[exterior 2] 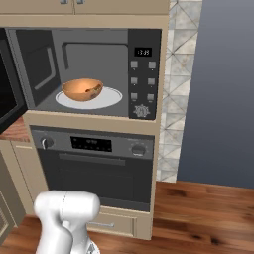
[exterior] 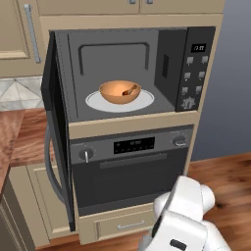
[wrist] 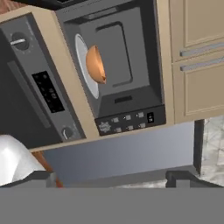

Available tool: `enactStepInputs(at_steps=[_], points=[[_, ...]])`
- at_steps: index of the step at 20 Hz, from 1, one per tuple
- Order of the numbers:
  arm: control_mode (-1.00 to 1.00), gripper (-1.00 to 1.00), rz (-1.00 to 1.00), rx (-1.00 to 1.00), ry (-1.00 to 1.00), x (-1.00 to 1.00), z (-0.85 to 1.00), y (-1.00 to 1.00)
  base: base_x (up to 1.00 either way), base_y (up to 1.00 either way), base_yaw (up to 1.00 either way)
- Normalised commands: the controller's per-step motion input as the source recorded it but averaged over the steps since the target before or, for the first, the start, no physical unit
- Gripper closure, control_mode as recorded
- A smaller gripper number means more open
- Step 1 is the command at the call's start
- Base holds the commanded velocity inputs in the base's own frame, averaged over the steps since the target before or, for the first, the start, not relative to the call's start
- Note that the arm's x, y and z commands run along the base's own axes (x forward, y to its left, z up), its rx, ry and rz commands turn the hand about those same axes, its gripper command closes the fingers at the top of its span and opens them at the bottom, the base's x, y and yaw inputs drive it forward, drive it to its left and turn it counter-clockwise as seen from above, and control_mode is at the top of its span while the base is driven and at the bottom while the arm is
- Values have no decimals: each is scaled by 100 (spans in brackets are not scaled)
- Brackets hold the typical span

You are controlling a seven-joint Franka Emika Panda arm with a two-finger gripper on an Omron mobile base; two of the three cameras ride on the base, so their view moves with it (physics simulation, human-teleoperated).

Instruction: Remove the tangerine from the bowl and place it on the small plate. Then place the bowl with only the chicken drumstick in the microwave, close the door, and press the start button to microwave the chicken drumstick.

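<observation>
Now the bowl (exterior: 120, 91) sits inside the microwave (exterior: 132, 73), so the wide-open, empty tool (wrist: 111, 177) must next swing the door (exterior: 56, 127) shut.

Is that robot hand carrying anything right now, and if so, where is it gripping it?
Nothing is held. In the hand view the gripper is open, its fingertips wide apart with nothing between them. The bowl sits inside the microwave, door open.

Oven (exterior: 130, 166) with knobs and display in beige cabinetry; drawer (exterior: 122, 225) beneath; wood floor (exterior 2: 208, 218); grey-blue wall (exterior 2: 221, 89); turntable (exterior: 147, 102).
</observation>
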Motion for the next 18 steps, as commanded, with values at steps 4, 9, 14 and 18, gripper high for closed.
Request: enactStepInputs(at_steps=[4,9,14,18], points=[[-100,-100,7,-12,-10,-22,0,82,0,0,0],[-100,-100,11,-11,-6,-4,0,85,0,0,0],[-100,-100,13,-8,0,25,-5,92,0,0,0],[-100,-100,9,-3,0,55,-12,81,0,0,0]])
